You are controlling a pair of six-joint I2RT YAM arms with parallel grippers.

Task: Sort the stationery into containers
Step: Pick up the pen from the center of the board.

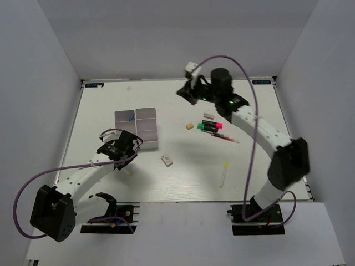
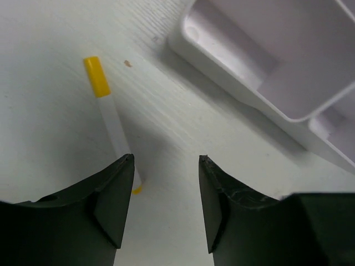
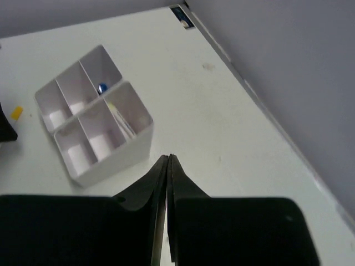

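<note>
Left pincer [image 2: 166, 183] jaws apart, empty; yellow-capped white pen [image 2: 113, 124] on table [image 2: 50, 138] below its left jaw tip, tray [image 2: 244, 83] ahead-right. Right pincer [image 3: 167, 166] jaws together, empty; tray ahead-left.

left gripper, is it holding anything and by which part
Nothing is held. The left gripper is open, and the yellow-capped pen lies on the table just outside its jaws, not between them.
</note>
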